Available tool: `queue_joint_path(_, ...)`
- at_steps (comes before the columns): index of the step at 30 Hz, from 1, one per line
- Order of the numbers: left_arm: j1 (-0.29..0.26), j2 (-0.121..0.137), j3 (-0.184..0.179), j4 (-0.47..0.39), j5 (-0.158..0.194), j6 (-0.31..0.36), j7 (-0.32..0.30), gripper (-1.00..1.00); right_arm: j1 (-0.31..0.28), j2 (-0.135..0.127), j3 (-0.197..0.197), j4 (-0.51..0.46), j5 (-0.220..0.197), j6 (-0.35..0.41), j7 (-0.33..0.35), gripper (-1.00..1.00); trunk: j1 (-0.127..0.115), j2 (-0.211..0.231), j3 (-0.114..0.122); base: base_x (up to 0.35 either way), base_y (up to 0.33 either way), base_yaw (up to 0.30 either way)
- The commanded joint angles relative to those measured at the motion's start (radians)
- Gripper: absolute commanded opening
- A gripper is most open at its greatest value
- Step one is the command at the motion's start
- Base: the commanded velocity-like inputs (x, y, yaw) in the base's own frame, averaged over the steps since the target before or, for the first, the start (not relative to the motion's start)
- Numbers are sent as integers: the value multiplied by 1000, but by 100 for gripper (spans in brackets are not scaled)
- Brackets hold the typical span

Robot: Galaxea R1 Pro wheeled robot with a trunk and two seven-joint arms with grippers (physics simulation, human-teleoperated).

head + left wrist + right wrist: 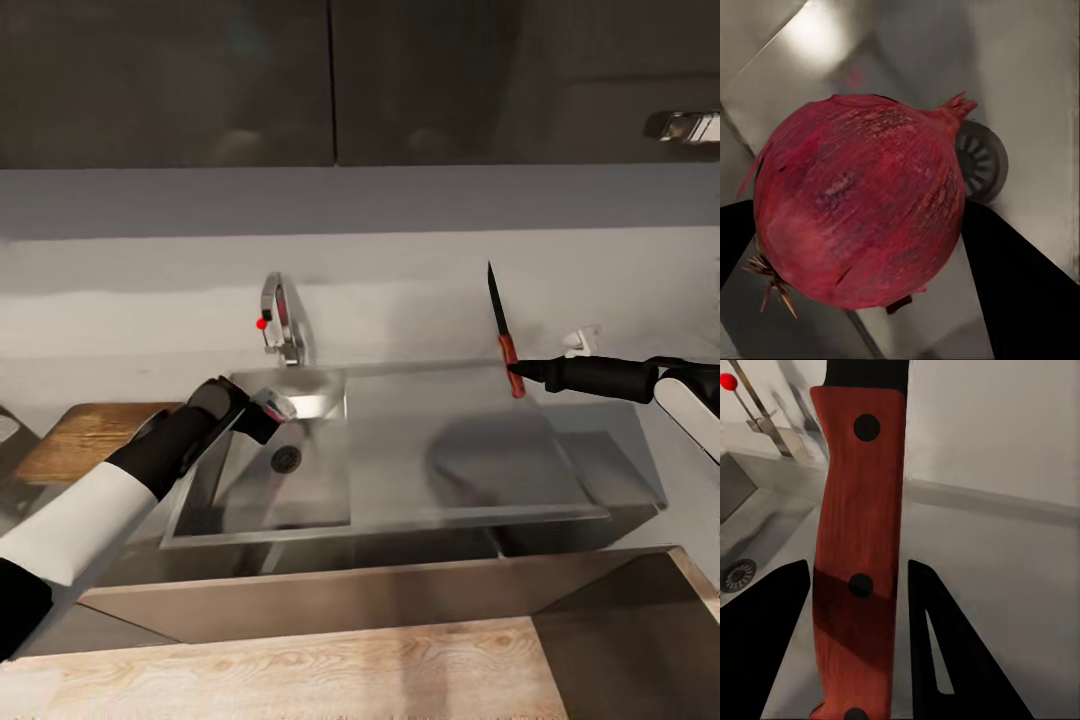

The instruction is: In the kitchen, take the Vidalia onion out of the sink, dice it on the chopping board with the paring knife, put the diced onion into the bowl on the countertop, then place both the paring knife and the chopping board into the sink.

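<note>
A dark red onion (859, 210) sits between the two black fingers (1020, 285) of my left gripper (859, 225), which is shut on it. In the head view that gripper (262, 408) hangs over the steel sink basin (310, 490), just above the drain (286, 459). My right gripper (522, 372) is shut on the reddish-brown handle of the paring knife (510, 362). It holds the knife upright over the drainboard (470, 450), dark blade pointing up. The handle (859, 547) stands between the right fingers (952, 660). A brown wooden board (85, 438) lies left of the sink, partly behind my left arm.
The chrome tap (284, 322) with its red knob (262, 323) stands behind the basin. A small white fitting (582, 340) is on the wall near the knife. Dark cupboards hang overhead. A light wood counter edge (300, 670) runs along the front.
</note>
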Motion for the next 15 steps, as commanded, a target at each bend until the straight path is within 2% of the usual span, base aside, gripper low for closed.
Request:
queue_joint_path(1,-1,2,-3,-11,-2,3,-2,-100,-2,-1,2,0,-6,4,-1,-100,0,-2,-2,-260,75,0)
queue_joint_path(4,-1,21,-3,-62,-2,4,-2,-100,-2,-1,2,0,-6,4,-1,-100,0,-2,-2,-283,104,0)
queue_joint_path(7,0,57,-2,-117,2,6,-3,-100,-2,-1,2,0,-6,4,-1,-100,0,-2,-2,-293,113,0)
queue_joint_path(9,2,86,-2,-164,22,5,-4,-100,-2,-1,2,0,-6,4,-1,-100,0,-2,-2,-284,73,0)
queue_joint_path(11,7,135,-2,-251,89,4,-3,-100,-2,-1,2,0,-6,4,-1,-100,0,-2,-2,-210,34,0)
queue_joint_path(12,9,150,-2,-276,111,3,-3,-100,-2,-1,2,0,-6,4,-1,-100,0,-2,-2,-141,21,0)
queue_joint_path(13,15,181,-2,-327,161,3,-3,-100,-2,-1,2,0,-6,4,-1,-100,0,-2,-2,-90,14,0)
queue_joint_path(14,17,197,-2,-353,187,2,-3,-100,-2,-1,2,0,-6,4,-1,-100,0,-2,-2,-72,11,0)
queue_joint_path(15,20,231,-2,-401,237,2,-2,-100,-2,-1,2,0,-6,4,-1,-100,0,-2,-2,-46,7,0)
